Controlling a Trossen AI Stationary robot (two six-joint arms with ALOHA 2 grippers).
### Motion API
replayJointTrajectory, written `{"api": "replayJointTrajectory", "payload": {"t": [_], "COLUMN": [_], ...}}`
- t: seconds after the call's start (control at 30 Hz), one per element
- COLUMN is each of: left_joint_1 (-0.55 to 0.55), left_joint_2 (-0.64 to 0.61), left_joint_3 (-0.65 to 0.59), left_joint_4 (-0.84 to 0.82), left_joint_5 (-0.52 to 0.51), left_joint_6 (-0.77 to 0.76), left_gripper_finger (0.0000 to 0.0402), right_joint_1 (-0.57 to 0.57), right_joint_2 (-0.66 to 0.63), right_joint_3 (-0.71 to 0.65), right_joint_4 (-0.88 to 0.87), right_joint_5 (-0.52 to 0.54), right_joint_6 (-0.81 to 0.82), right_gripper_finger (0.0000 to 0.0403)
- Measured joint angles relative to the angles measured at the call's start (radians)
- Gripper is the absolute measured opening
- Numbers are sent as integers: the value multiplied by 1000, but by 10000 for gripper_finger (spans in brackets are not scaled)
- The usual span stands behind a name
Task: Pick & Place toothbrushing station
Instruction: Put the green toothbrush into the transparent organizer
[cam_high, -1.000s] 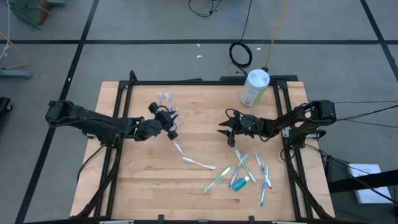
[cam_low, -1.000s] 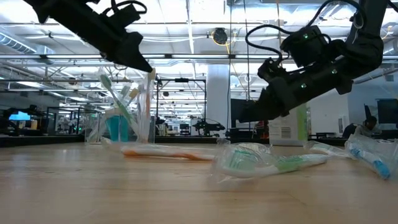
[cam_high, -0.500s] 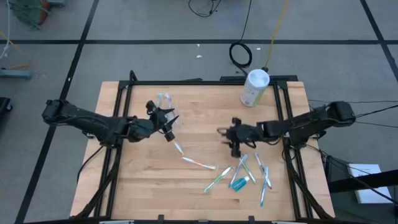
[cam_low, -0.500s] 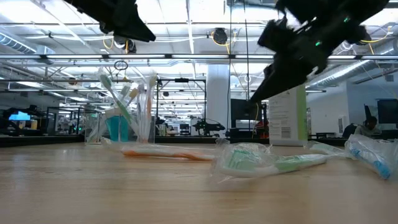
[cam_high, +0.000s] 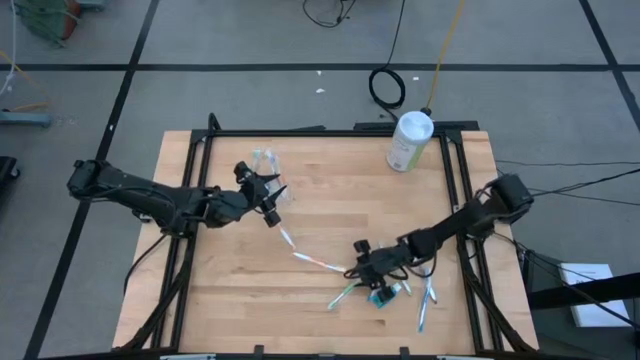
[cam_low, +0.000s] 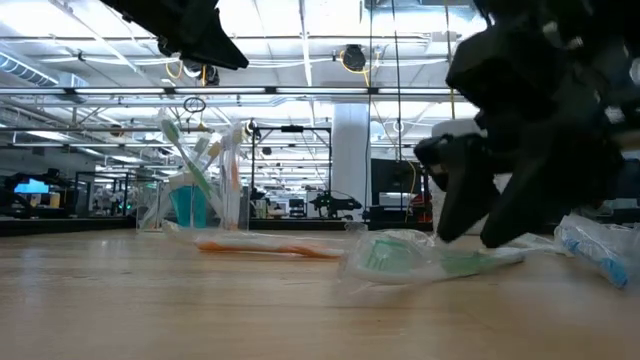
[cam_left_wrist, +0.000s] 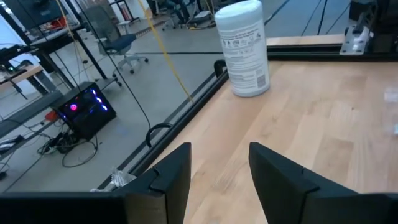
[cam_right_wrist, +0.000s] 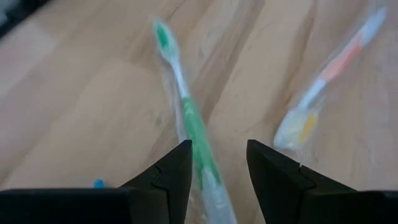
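The clear plastic cup (cam_high: 264, 160) stands on its base at the table's far left and holds several pale toothbrushes and a blue tube; it also shows in the low view (cam_low: 200, 195). My left gripper (cam_high: 275, 193) hovers open and empty just near of the cup and above it (cam_low: 205, 40). My right gripper (cam_high: 358, 268) is open and low over the loose wrapped toothbrushes at the near right. Its fingers stand on either side of a green toothbrush (cam_right_wrist: 186, 118) that lies flat on the table (cam_low: 430, 262). I cannot tell whether they touch it.
A white canister with a green label (cam_high: 409, 141) stands at the far right edge. An orange-accented toothbrush (cam_high: 320, 263), another brush (cam_high: 285, 238), a blue tube (cam_high: 385, 295) and more wrapped brushes (cam_high: 426, 288) lie on the wooden table (cam_high: 330, 190).
My right gripper has gone from mid-table toward the near edge, and down over the loose toothbrushes. My left gripper has risen and drawn back a little from the cup's rim, then kept still. The cup has not moved.
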Motion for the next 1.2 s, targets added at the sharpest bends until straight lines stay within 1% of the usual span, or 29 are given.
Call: {"api": "replayJointTrajectory", "payload": {"t": [0.17, 0.3, 0.37, 0.47, 0.57, 0.6, 0.7, 0.77, 0.83, 0.93, 0.97, 1.07, 1.13, 1.2], "left_joint_1": [0, 0, 0, -1, -1, -1, -1, -1, -1, -1, -1, -1, -1, 0], "left_joint_2": [0, 0, 0, 0, 0, 0, 0, 0, 0, 0, 0, 0, 0, 1], "left_joint_3": [0, 0, 0, 0, 0, 0, 0, -1, -1, -1, -1, -1, -1, -1], "left_joint_4": [-3, -2, -3, -3, -2, -2, -1, 4, 21, 45, 49, 45, 53, 84], "left_joint_5": [10, 27, 29, 33, 89, 113, 169, 184, 184, 188, 198, 266, 329, 398], "left_joint_6": [-2, -3, -10, -30, -38, -38, -38, -32, -24, 12, 35, 108, 157, 208], "left_gripper_finger": [168, 168, 168, 168, 168, 168, 168, 168, 168, 168, 168, 168, 168, 168], "right_joint_1": [-10, -16, -23, -38, -56, -60, -63, -63, -67, -87, -101, -154, -205, -263], "right_joint_2": [46, 79, 92, 98, 100, 95, 73, 29, -30, -109, -130, -195, -225, -229], "right_joint_3": [1, 3, 3, 3, 3, 2, 5, 25, 54, 76, 75, 79, 79, 80], "right_joint_4": [20, 37, 35, 39, 74, 94, 148, 175, 191, 215, 256, 406, 502, 558], "right_joint_5": [-50, -45, -42, -44, -58, -57, -51, -49, -58, -73, -72, -70, -75, -78], "right_joint_6": [54, -23, -53, -73, -68, -66, -68, -83, -136, -243, -272, -314, -288, -232], "right_gripper_finger": [143, 130, 113, 73, 24, 17, 23, 32, 32, 16, 15, 15, 20, 21]}}
